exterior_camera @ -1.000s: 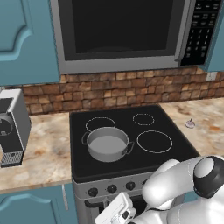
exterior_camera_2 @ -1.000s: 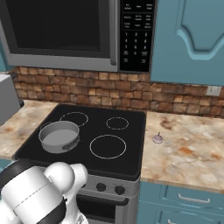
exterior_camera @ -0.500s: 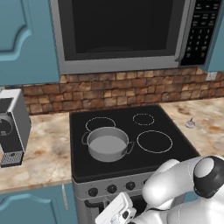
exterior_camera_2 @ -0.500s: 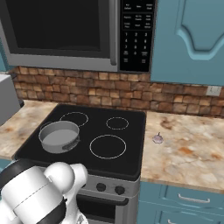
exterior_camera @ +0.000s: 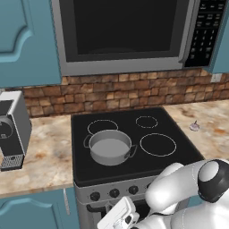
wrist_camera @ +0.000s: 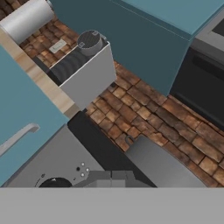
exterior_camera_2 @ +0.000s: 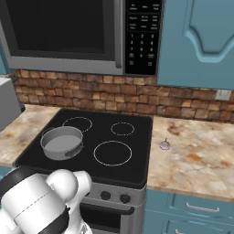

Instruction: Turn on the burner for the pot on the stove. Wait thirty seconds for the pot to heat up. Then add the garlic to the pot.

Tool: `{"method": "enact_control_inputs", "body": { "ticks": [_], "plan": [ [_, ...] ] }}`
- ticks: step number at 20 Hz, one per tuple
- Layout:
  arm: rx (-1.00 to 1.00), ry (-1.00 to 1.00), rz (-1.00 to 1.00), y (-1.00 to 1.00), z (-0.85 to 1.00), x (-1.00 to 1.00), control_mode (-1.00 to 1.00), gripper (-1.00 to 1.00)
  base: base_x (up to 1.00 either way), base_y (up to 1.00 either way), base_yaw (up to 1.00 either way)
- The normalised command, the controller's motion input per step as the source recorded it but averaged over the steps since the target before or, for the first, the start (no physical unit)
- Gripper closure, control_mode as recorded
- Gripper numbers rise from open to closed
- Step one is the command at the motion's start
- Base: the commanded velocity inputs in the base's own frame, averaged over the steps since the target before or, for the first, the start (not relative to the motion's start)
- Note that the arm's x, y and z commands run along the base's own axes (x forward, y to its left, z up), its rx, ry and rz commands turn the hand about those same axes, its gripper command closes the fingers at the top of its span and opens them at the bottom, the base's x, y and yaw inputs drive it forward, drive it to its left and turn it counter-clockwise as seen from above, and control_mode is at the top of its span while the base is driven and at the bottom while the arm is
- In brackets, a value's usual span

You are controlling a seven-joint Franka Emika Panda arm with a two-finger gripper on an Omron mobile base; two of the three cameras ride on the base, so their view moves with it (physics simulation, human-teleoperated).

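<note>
The grey pot (exterior_camera: 109, 147) stands on the front left ring of the stove (exterior_camera: 174, 159), whose black knobs (exterior_camera: 114, 193) line its silver front. The same pot (exterior_camera_2: 62, 142) sits left of the large ring in the right base view. The garlic (exterior_camera: 194, 126), a tiny pale bulb, lies on the counter right of the stove, and is also seen as the garlic (exterior_camera_2: 165, 145). My gripper (exterior_camera: 117, 217) hangs low in front of the knob row, below the pot. In the hand view, one knob (wrist_camera: 54, 183) and the pot's side (wrist_camera: 162, 166) are close. The fingers are too hidden to judge.
A grey coffee machine (exterior_camera: 12, 129) stands on the counter left of the stove. A black-and-silver microwave (exterior_camera: 129, 36) hangs above, between teal cabinets (exterior_camera: 24, 40). Marbled counter (exterior_camera_2: 201, 160) stretches to the right, and my white arm (exterior_camera: 188, 188) covers the stove's front right.
</note>
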Motion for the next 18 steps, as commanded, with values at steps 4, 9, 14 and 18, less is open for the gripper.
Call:
{"method": "enact_control_inputs", "body": {
  "ticks": [4,9,14,18],
  "plan": [
    [0.00,0.00,0.00,0.00,0.00,0.00,-1.00,1.00,0.00,0.00,0.00],
    [0.00,0.00,0.00,0.00,0.00,0.00,-1.00,1.00,0.00,0.00,0.00],
    [0.00,0.00,0.00,0.00,0.00,0.00,-1.00,1.00,0.00,0.00,0.00],
    [0.00,0.00,0.00,0.00,0.00,0.00,-1.00,1.00,0.00,0.00,0.00]
  ]
}}
